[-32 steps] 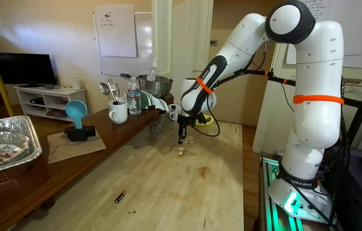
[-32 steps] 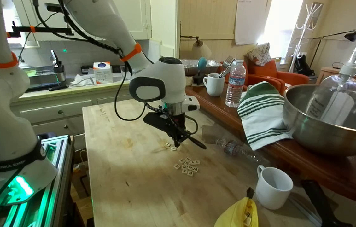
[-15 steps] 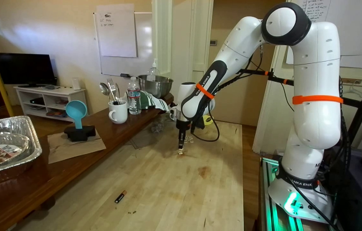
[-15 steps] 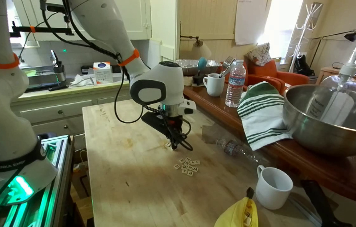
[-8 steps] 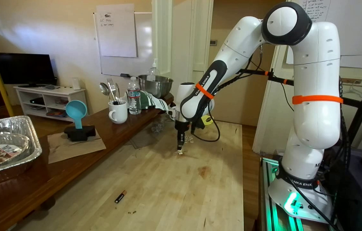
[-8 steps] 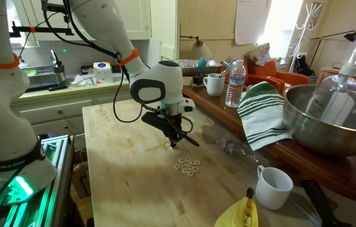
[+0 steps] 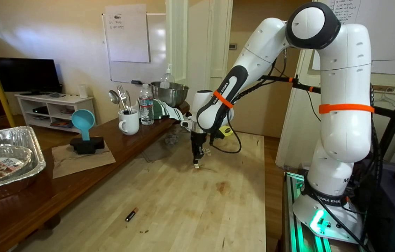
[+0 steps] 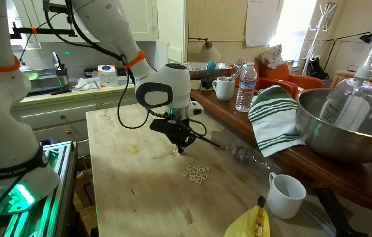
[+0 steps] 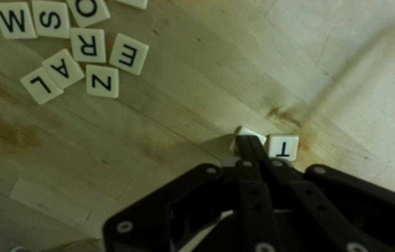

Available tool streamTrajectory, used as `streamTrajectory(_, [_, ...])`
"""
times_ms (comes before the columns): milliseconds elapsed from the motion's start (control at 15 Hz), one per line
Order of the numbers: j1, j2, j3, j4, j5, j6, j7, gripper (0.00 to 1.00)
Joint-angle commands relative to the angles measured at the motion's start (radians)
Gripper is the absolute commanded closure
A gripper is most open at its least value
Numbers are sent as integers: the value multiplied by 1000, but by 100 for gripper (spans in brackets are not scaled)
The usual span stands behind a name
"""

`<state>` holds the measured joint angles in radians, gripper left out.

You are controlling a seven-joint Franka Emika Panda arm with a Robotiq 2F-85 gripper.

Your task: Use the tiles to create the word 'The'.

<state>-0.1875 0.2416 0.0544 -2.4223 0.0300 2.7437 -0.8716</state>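
The fingers [image 9: 246,150] are standing pressed together, nothing showing between them, over a partly hidden tile [image 9: 249,132] whose letter is not showing; no view is settling whether the tips are touching it or whether it is lying quite flat. Just beside it the T tile [image 9: 283,147] is lying on the wood (upside down in the wrist view, so the word would be running leftward there). What could be going wrong soonest is a skewed push: the hidden tile is sitting at an angle to the T, so pressure near a corner could be spinning it or knocking its neighbour out of line. Bearing down too hard could be tipping it or making it skid. The E tile [image 9: 129,54], presumably needed last, is lying in the loose cluster [image 8: 193,174], just beside the R tile [image 9: 87,45], and fetching it could be scattering those around it. As for room, in both exterior views the pair is sitting apart from the cluster and well inside the edges of the desk [image 7: 183,210]. A raised counter [image 7: 132,143] is bounding one long side, with a plastic bottle [image 8: 243,154] lying near it; a battery [image 7: 131,214] is resting well apart, and a white mug [image 8: 286,196] and a yellow pouch [image 8: 243,222] are sitting beyond the cluster, so none should be crowding a short shove.
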Motion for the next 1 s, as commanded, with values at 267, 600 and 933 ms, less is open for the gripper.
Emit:
streamTrajectory(267, [-11,-7,17,-37,21,-21,-136,100])
streamTrajectory(600, [-6,-10,15,-43,22,-20,-171,100])
streamTrajectory(933, [-1,-9,12,-42,18,-21,-170,100])
